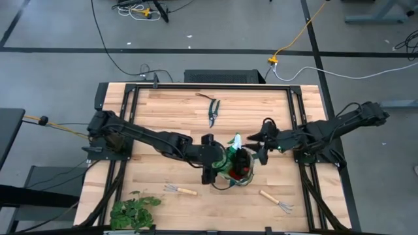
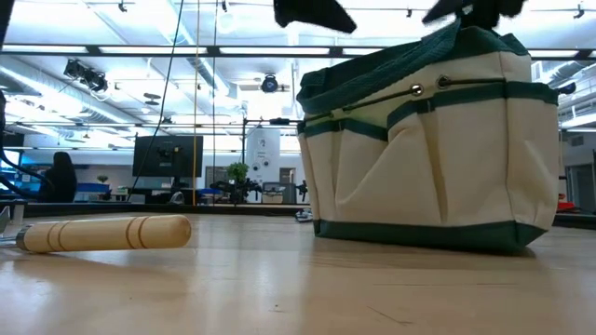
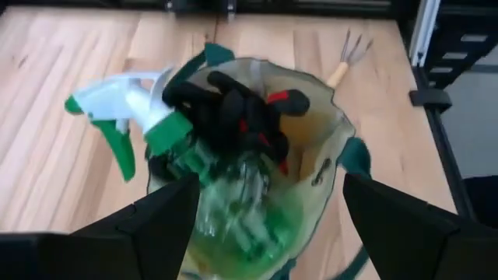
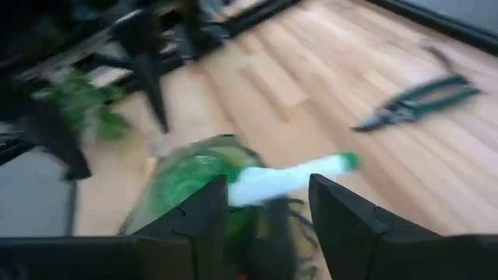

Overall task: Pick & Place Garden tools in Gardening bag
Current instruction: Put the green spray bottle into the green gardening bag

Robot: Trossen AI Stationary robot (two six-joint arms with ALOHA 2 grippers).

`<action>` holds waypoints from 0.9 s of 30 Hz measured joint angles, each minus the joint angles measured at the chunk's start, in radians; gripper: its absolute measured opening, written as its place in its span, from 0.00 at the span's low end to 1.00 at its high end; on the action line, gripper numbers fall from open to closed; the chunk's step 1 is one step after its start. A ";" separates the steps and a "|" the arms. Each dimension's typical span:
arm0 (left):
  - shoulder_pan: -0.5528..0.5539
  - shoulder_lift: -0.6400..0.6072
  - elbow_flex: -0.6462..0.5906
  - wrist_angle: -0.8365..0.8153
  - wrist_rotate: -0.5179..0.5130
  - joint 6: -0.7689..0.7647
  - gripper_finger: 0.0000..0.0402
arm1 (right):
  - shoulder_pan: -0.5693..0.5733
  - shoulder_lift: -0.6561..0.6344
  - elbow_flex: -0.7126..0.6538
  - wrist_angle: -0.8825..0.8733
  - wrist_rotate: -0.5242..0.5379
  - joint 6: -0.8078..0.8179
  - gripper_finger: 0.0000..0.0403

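The gardening bag (image 1: 239,168), cream with dark green trim, stands on the table's middle (image 2: 428,158). The green spray bottle sits in it, its white nozzle (image 1: 235,140) sticking out over the rim (image 3: 117,101). The red and black gloves (image 3: 249,117) lie in the bag on top. My left gripper (image 3: 268,214) is open above the bag's left side, a finger on either side of the opening. My right gripper (image 4: 268,206) is open just right of the bag, the nozzle (image 4: 284,179) beyond its fingers. The pruning shears (image 1: 213,112) and two hand rakes (image 1: 179,190) (image 1: 275,200) lie on the table.
The leafy plant bunch (image 1: 134,210) lies at the near left edge. A rake's wooden handle (image 2: 102,233) lies close in the low view, left of the bag. Bare wood shows on the table's far left and far right.
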 joint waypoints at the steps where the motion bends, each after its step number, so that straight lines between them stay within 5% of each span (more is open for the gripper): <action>1: 0.000 0.004 -0.001 -0.017 0.000 0.000 0.82 | -0.001 -0.002 0.000 -0.020 0.018 0.014 0.45; 15: 0.015 0.083 -0.001 0.011 0.092 -0.003 0.82 | -0.021 0.056 0.000 -0.120 0.065 0.078 0.45; 27: 0.026 0.097 -0.001 0.016 0.129 -0.004 0.82 | -0.029 0.149 0.000 0.035 -0.004 0.033 0.45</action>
